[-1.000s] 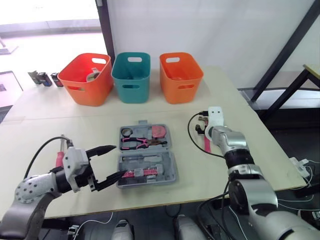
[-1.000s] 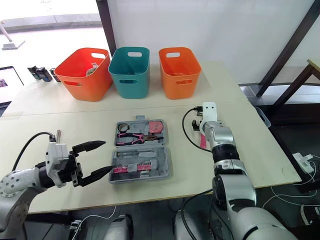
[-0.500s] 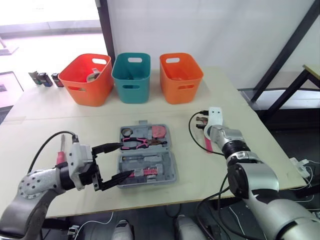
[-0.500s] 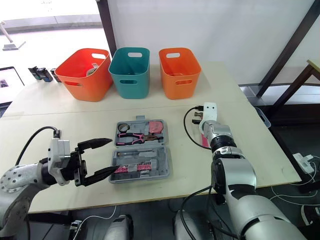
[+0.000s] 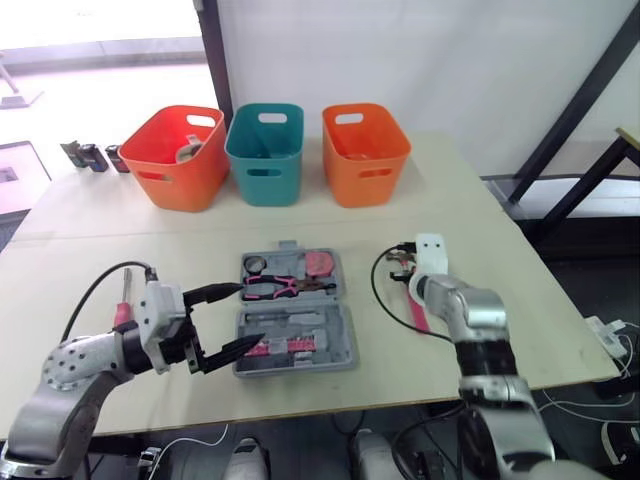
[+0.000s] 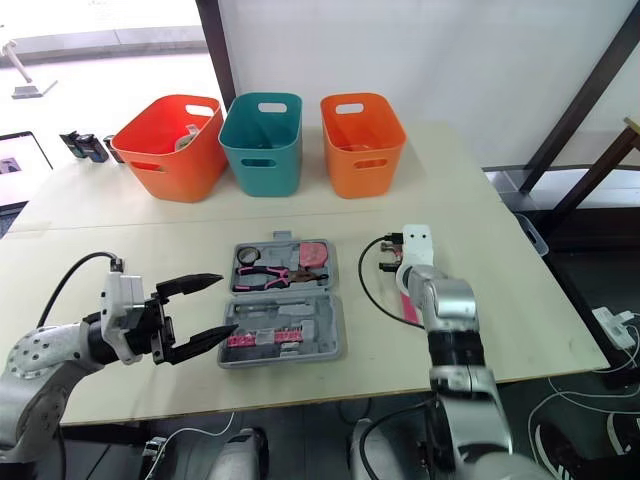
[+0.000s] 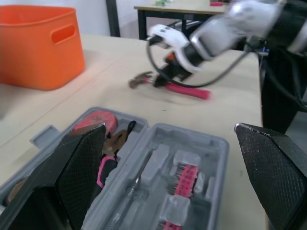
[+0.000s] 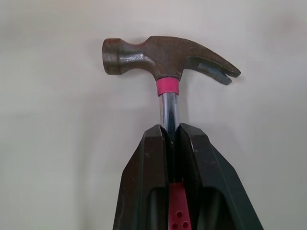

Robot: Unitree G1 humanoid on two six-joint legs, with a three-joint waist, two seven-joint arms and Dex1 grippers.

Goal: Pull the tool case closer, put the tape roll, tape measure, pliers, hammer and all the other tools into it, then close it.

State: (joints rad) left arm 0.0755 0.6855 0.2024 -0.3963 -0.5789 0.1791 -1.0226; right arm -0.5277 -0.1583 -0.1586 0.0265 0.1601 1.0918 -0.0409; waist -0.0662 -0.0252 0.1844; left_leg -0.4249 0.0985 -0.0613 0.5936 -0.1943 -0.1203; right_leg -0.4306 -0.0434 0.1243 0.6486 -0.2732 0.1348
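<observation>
The grey tool case lies open at the table's middle, holding a tape roll, pink-handled pliers, a pink tape measure and pink bits. My left gripper is open, its fingertips at the case's left front corner; the left wrist view looks over the case between the wide-set fingers. To the right of the case the hammer lies on the table. My right gripper is shut on its metal shaft just below the head.
Three bins stand at the back: orange, teal, orange. A red-handled tool lies by my left arm. Small dark items sit on the far left. The table's right edge is close beyond the hammer.
My right gripper has shut on the hammer's shaft, and the right arm has drawn a little nearer. The left gripper stays open and has edged toward the case.
</observation>
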